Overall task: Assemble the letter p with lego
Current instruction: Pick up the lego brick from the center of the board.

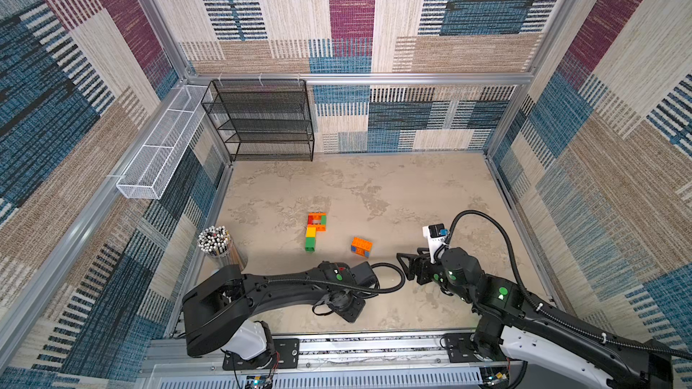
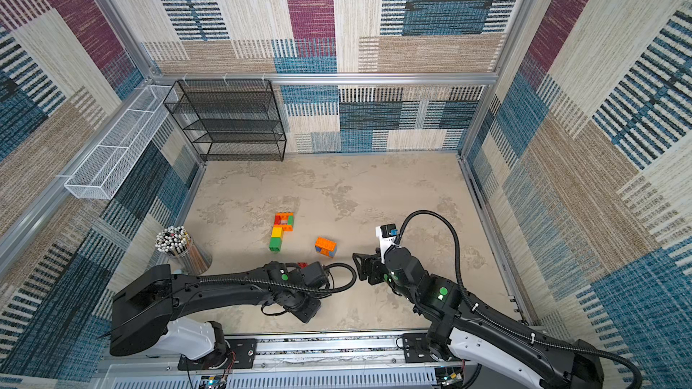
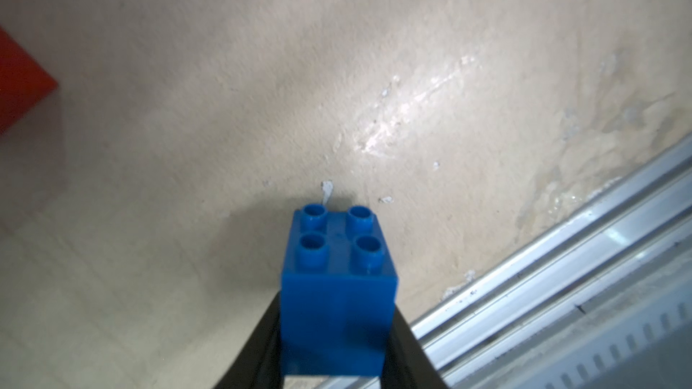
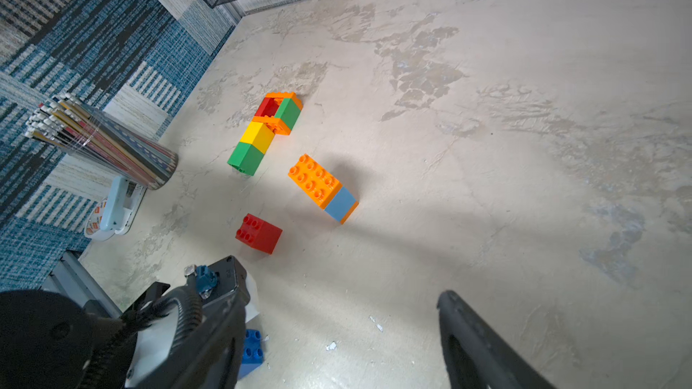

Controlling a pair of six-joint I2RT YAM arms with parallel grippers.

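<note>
Left tool [image 3: 337, 306] clamped on blue brick [image 3: 339, 252], table [image 3: 412, 69] near edge, centre. Right tool [image 1: 403, 265] open, empty, to the right. Step looks like pickup. Next: lift, carry far-left past red brick [image 4: 258, 233] to partial P [image 1: 315, 232], align studs.

- Walls [image 1: 352, 13] are covered in patchwork woven fabric: blue, maroon, beige, striped.
- Aluminium frame [image 1: 374, 78] is seen along the wall edges.
- Desk [image 1: 412, 188] is finished in mottled beige.
- Black mesh shelf [image 1: 262, 121] is set in the back left corner.
- White mesh basket [image 1: 161, 151] is fixed to the left wall.
</note>
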